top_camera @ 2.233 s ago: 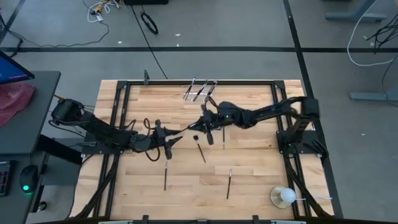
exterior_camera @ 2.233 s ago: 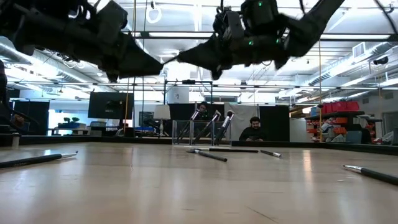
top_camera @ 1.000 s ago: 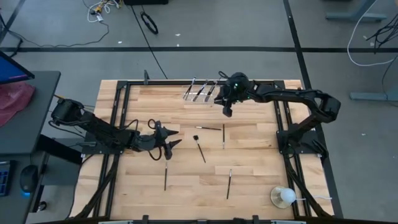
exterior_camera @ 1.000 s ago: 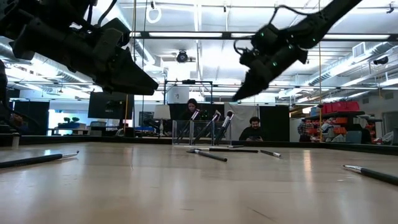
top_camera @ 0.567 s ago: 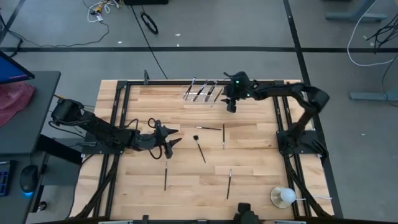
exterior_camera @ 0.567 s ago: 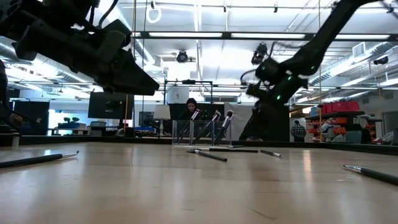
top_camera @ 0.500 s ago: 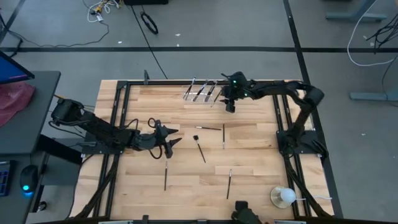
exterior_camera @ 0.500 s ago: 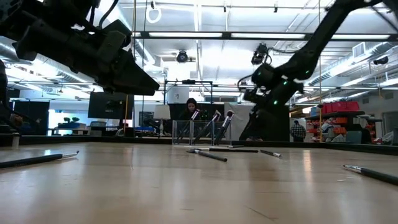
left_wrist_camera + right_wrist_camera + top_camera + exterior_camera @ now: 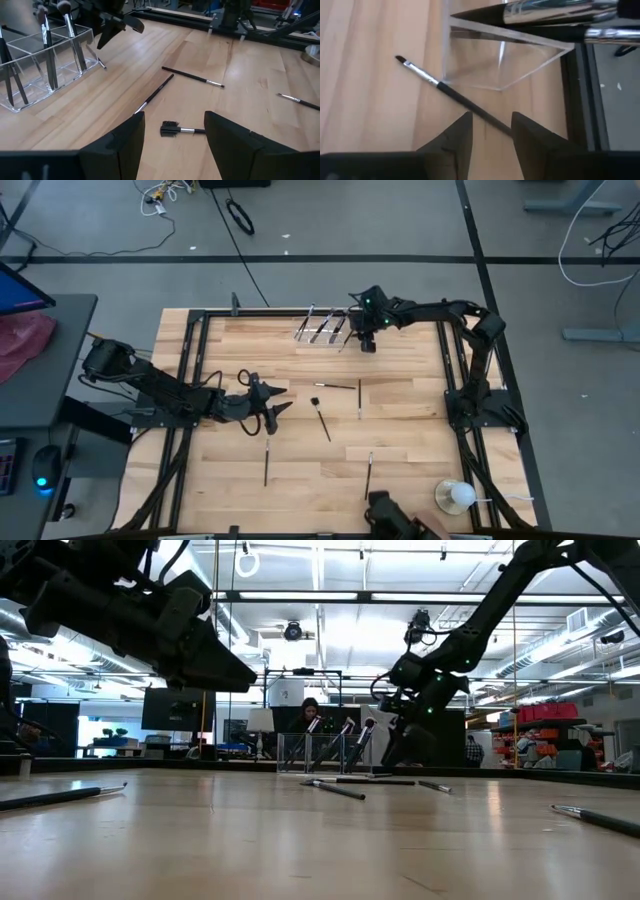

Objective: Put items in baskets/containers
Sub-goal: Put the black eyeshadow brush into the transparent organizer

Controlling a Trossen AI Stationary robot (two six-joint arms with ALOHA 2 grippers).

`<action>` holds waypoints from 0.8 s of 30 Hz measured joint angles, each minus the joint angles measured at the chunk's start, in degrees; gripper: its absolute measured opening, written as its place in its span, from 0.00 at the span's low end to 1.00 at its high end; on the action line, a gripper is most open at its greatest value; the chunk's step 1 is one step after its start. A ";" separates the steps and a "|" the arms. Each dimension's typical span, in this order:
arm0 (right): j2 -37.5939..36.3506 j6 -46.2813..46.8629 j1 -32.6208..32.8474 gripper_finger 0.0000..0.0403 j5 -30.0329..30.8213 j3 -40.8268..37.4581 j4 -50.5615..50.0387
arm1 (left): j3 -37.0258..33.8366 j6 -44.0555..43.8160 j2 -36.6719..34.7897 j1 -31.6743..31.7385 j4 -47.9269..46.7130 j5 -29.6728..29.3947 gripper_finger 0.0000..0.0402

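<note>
My right gripper (image 9: 487, 131) has swung from mid-table to the clear holder (image 9: 500, 62) — fingers apart, empty — over a light, stiff, roll-prone brush (image 9: 451, 93) beside it, best pinched mid-handle.

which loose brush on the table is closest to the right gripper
The thin black brush lying against the clear plastic holder's end, right before the right gripper; the other loose brushes lie farther out toward mid-table.

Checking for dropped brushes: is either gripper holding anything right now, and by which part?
Nothing is held. The right gripper is open and empty beside the clear holder, above a thin brush lying on the table. The left gripper is open over the table's middle.
</note>
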 joint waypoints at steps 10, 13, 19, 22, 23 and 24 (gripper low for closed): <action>0.29 1.28 -2.54 0.20 0.61 0.22 3.53 | 0.00 0.00 0.00 0.00 0.04 0.00 0.53; 1.05 3.84 -3.45 0.06 1.61 0.24 5.51 | 0.00 0.00 0.00 0.02 0.06 0.00 0.53; 1.24 5.87 -4.32 0.02 1.70 0.24 8.47 | 0.00 0.02 0.00 0.00 0.15 0.00 0.53; 1.22 5.79 -4.32 0.01 1.57 0.24 8.23 | 0.00 0.00 0.00 0.04 0.23 0.00 0.53; 1.24 5.71 -4.32 0.01 1.57 0.24 8.16 | 0.00 0.00 0.00 0.04 0.27 0.00 0.53; 1.24 5.63 -4.34 0.01 1.55 0.24 8.08 | 0.00 0.00 0.00 0.04 0.28 0.00 0.53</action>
